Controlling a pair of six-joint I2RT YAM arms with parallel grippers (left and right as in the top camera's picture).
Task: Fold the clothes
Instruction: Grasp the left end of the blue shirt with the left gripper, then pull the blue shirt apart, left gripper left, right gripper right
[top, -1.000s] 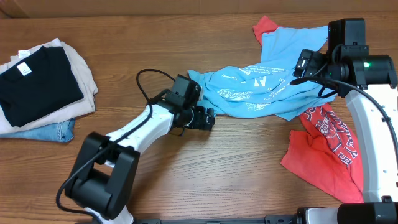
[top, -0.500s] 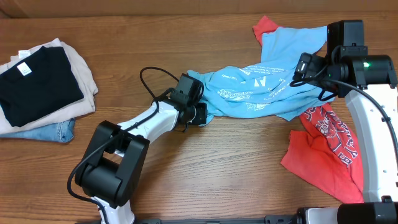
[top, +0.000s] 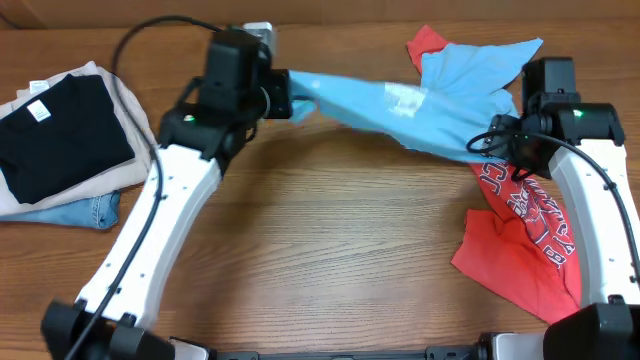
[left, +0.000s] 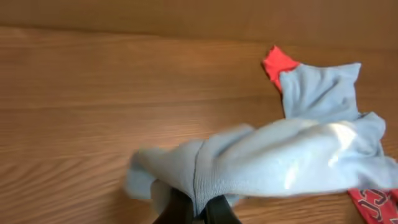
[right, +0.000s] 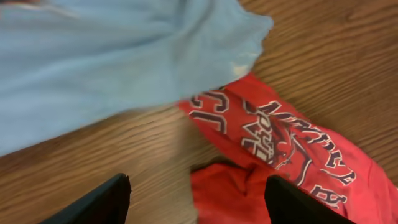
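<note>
Your left end effector (left: 196, 210) is clamped on a bunched edge of the light blue T-shirt (top: 420, 110), holding it up near 11 o'clock so the cloth stretches toward 2 o'clock. This is likely to pull it clear of the red T-shirt (top: 525, 240) lying at 4 o'clock on the tabletop (top: 320, 250). Your right end effector (right: 198, 199) hangs beside both shirts, fingers apart, gripping nothing.
</note>
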